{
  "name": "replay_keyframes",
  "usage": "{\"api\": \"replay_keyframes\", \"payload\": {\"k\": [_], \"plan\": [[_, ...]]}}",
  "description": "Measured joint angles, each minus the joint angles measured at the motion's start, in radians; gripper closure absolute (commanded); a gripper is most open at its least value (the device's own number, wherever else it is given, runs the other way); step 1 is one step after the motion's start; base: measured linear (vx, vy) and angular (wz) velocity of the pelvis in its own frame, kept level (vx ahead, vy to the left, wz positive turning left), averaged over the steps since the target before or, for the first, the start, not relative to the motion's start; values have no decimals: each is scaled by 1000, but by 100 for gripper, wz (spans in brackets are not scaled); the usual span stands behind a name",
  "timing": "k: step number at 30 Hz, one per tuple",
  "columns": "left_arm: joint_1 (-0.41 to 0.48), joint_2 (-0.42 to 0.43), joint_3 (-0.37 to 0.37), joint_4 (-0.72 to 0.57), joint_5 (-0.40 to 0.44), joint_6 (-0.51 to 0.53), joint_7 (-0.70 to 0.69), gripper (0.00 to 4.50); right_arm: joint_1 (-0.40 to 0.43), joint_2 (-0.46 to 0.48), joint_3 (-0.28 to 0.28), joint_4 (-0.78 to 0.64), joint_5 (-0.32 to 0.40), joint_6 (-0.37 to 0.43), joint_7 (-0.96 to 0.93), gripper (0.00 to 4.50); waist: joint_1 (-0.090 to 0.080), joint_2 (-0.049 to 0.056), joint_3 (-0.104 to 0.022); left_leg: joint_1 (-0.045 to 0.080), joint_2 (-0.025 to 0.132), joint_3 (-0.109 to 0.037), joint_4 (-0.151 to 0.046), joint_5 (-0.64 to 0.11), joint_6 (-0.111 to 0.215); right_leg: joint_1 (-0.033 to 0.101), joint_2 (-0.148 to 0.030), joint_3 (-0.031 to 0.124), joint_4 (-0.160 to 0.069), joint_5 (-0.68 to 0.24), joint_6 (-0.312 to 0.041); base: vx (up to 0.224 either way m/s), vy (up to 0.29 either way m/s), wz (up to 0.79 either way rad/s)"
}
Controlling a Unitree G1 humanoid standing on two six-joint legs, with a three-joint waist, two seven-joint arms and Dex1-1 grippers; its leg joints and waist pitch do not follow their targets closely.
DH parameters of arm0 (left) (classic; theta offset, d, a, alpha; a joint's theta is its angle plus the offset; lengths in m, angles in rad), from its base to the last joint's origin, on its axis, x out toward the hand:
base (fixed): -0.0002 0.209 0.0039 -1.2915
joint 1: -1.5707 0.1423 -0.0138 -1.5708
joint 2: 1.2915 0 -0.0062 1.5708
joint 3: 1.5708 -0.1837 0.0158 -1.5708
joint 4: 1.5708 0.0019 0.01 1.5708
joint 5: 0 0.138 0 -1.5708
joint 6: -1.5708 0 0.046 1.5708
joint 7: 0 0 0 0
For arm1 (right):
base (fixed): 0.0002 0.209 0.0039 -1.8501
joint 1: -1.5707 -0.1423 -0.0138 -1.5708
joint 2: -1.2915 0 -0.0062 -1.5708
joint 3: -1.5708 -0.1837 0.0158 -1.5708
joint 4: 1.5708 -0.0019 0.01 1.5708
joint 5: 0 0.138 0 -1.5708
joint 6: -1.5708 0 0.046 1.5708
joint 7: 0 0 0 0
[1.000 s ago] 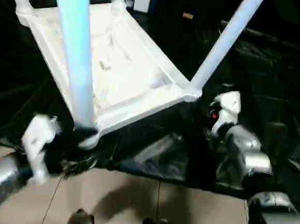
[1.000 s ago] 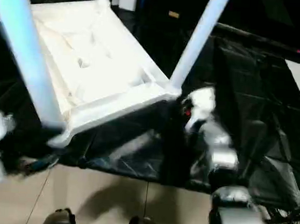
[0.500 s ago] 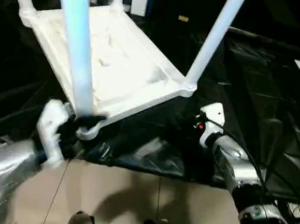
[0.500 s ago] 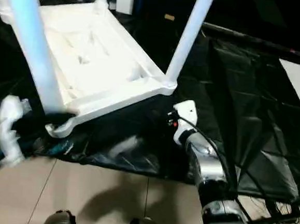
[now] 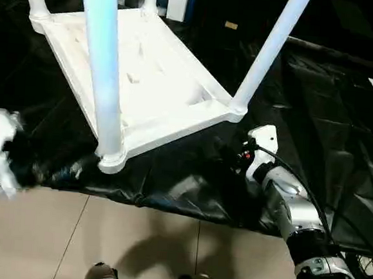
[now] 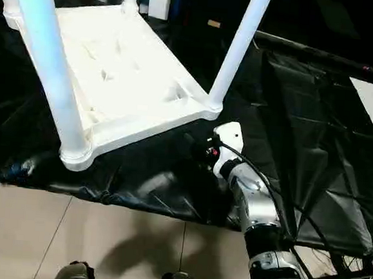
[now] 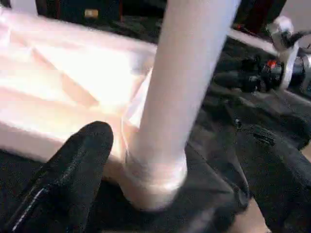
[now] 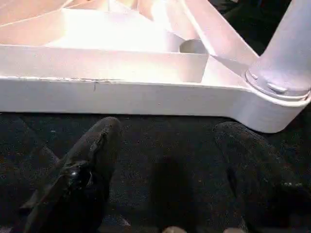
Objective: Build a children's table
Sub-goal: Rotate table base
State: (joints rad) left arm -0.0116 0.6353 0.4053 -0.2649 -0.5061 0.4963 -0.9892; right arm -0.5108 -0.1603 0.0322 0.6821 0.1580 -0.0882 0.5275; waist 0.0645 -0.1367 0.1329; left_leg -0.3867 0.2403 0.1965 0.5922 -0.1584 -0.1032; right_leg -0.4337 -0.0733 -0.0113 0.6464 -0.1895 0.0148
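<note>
Your table (image 5: 145, 84) lies upside down on the black sheet (image 5: 317, 124) spread on the work table, with all four legs seated in the corner sockets and pointing up. The nearest leg (image 5: 105, 68) stands just ahead of your left pincer (image 7: 165, 194), whose fingers (image 7: 73, 170) are spread wide on either side of the leg's base and touch nothing. Your right pincer (image 8: 165, 165) is also spread and empty; it sits low on the sheet, just short of the tabletop's near edge, beside the near right leg (image 5: 267, 52) and its socket (image 8: 277, 92).

By the look of it, assembly is done and the table still needs turning over. The tabletop's long side runs away from you, slanting leftward. For a lift, your right pincer is closer to the rim, while the upright legs would crowd any reach across the underside.
</note>
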Motion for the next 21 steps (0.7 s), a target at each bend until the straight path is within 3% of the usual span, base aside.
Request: {"api": "replay_keyframes", "payload": {"k": [7, 15, 21], "plan": [[-230, -144, -177, 122, 17, -44, -2, 3, -124, 58, 13, 223, -47, -4, -75, 103, -2, -1, -1, 0, 0, 0, 1, 4, -2, -1, 0, 0, 2, 2, -2, 0, 0, 0], [-310, -284, -367, 152, 34, -43, -16, 3, -226, 110, -28, 381, -43, -8, -140, 103, 6, -2, -1, -3, 0, 0, 4, 6, 1, -1, -1, 0, 0, 2, -2, 0, 0, 0], [-376, -426, -497, 208, 68, -60, -4, 3, -242, 103, -65, 441, -42, -27, -169, 103, -3, 0, 0, -3, 0, 0, 4, 6, 1, -1, -1, 0, 1, 2, -2, 0, 0, 0]]}}
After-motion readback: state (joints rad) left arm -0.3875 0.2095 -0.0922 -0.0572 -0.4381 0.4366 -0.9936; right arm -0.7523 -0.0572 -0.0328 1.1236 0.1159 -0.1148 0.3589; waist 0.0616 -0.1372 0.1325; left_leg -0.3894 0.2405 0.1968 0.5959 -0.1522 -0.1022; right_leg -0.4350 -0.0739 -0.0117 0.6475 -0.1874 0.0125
